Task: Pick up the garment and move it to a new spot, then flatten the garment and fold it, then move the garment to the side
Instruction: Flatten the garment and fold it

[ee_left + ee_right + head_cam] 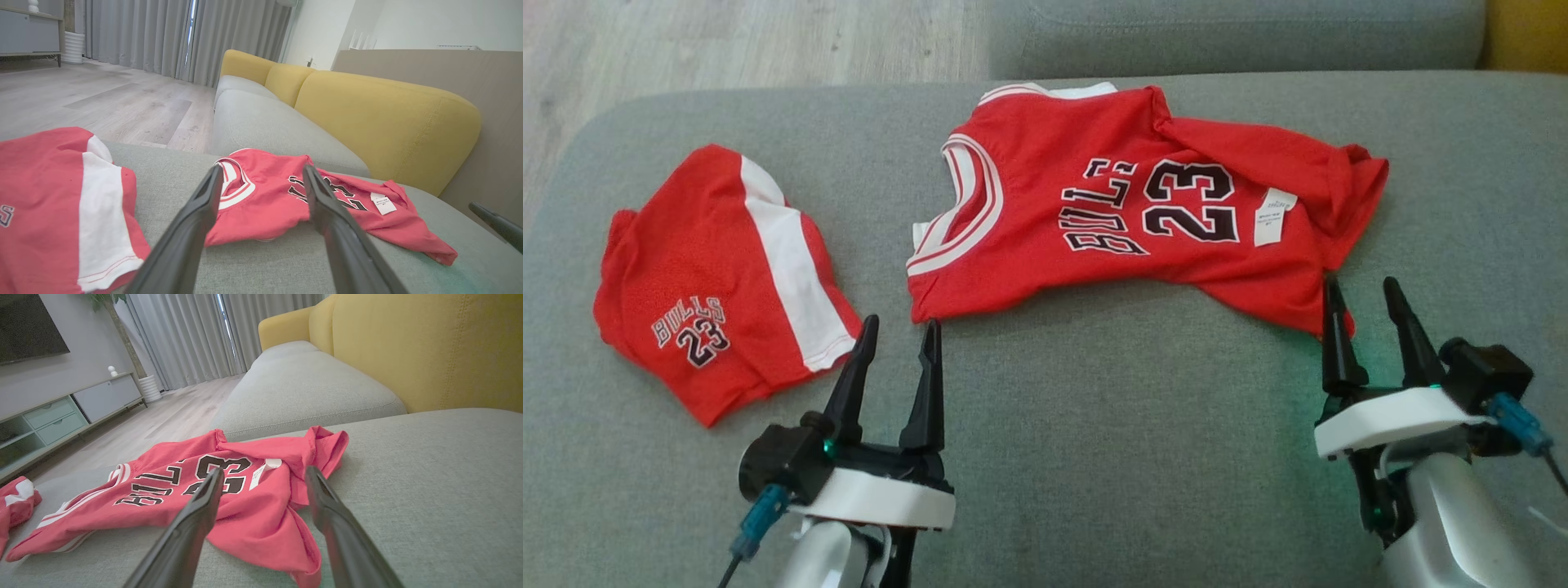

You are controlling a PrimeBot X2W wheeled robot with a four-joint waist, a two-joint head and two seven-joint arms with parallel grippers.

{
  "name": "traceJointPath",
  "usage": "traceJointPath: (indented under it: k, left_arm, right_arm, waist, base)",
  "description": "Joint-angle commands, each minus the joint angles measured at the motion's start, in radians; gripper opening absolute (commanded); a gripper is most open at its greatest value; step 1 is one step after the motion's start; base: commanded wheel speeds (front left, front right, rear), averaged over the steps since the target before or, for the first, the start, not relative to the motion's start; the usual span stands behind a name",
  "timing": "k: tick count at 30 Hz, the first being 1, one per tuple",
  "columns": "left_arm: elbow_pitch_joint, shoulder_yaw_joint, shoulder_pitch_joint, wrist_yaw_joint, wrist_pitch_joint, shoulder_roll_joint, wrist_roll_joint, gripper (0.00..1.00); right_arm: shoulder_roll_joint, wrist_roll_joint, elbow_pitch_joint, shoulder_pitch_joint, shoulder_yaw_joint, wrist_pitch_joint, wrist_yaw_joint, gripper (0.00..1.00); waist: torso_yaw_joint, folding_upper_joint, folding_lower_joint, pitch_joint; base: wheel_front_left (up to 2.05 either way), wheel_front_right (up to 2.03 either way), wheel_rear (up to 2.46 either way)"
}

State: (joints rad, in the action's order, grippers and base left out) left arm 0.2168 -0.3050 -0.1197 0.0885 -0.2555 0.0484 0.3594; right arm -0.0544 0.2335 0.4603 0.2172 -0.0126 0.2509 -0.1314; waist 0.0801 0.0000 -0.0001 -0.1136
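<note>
**STEP IN HAND: APPROACH TO GRASP THE JERSEY**

1. Use the grey cushion as your reference. Over its near part, the left gripper and the right gripper both point toward the far edge. Each has its fingers spread apart and holds nothing.

2. The jersey is the task garment. It lies face up across the middle of the cushion, toward the right side, collar end to the left.
   - The left gripper's inner fingertip sits at the jersey's near shoulder corner.
   - The right gripper's inner finger overlaps the near hem corner. In the right wrist view, red cloth lies between the fingers.

3. The hem end is bunched and turned over, exposing a white label. Treat the jersey as not yet flat.

4. A pair of red shorts lies on the left part of the cushion, apart from the jersey.

5. Beyond the far edge lie a second grey seat and wooden floor.

**Judgement:** the pick-up step is beginning. Flattening, folding and setting aside remain.

**Next move:** keep the left gripper open and close only the right gripper on the cloth, taking a single layer at the hem end if you can. Pull the hem end out toward the far right, leaving the collar end on the cushion.
</note>
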Motion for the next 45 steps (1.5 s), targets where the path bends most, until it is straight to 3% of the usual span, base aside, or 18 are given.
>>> traceJointPath:
  k: [1, 7, 13, 17, 24, 25, 26, 32, 37, 45]
  left_arm:
    - [-0.037, 0.024, -0.04, 0.002, -0.006, 0.002, -0.012, 1.0]
    - [-0.03, 0.012, -0.06, 0.009, -0.006, 0.002, -0.013, 1.0]
    - [-0.02, 0.003, -0.075, 0.014, -0.006, 0.002, -0.008, 1.0]
    - [-0.016, 0.0, -0.08, 0.017, -0.006, 0.002, -0.006, 1.0]
    - [-0.015, -0.01, -0.093, 0.02, -0.006, 0.002, -0.005, 1.0]
    - [-0.014, -0.01, -0.094, 0.02, -0.006, 0.002, -0.005, 1.0]
    - [-0.013, -0.009, -0.095, 0.02, -0.006, 0.002, -0.006, 1.0]
    - [-0.008, 0.004, -0.095, 0.016, -0.006, 0.002, -0.009, 1.0]
    - [-0.008, 0.01, -0.085, 0.014, -0.006, 0.002, -0.007, 1.0]
    - [-0.014, 0.014, -0.052, 0.003, -0.006, 0.002, 0.0, 1.0]
  right_arm:
    - [0.004, -0.014, -0.034, 0.047, -0.014, 0.008, 0.001, 1.0]
    - [0.004, -0.073, 0.042, 0.134, 0.087, -0.086, 0.001, 1.0]
    - [0.004, -0.088, 0.219, 0.262, 0.252, -0.17, 0.001, 1.0]
    - [0.004, -0.127, 0.37, 0.356, 0.36, -0.179, 0.001, 1.0]
    - [0.004, -0.182, 0.599, 0.505, 0.429, -0.126, 0.001, 1.0]
    - [0.004, -0.198, 0.625, 0.52, 0.437, -0.119, 0.001, 0.78]
    - [0.004, -0.22, 0.643, 0.534, 0.444, -0.107, 0.001, 0.0]
    - [0.004, -0.292, 0.679, 0.59, 0.452, -0.025, 0.001, 0.0]
    - [0.004, -0.313, 0.632, 0.61, 0.388, 0.008, 0.001, 0.0]
    - [0.004, -0.162, 0.323, 0.505, 0.142, 0.011, 0.001, 0.0]
  waist:
    - [0.002, 0.0, 0.0001, -0.009]
    - [0.045, 0.0, 0.0001, -0.051]
    - [0.102, 0.0, 0.0001, -0.085]
    - [0.123, 0.0, 0.0001, -0.101]
    - [0.143, 0.0, 0.0001, -0.117]
    - [0.144, 0.0, 0.0001, -0.118]
    - [0.144, 0.0, 0.0001, -0.119]
    - [0.13, 0.0, 0.0001, -0.109]
    - [0.097, 0.0, 0.0001, -0.077]
    - [0.038, 0.0, 0.0001, -0.014]
  base:
    - [0.0, 0.0, 0.0]
    - [0.0, 0.0, 0.0]
    - [0.0, 0.0, 0.0]
    - [0.0, 0.0, 0.0]
    - [0.0, 0.0, 0.0]
    - [0.0, 0.0, 0.0]
    - [0.0, 0.0, 0.0]
    - [0.0, 0.0, 0.0]
    - [0.0, 0.0, 0.0]
    - [0.0, 0.0, 0.0]
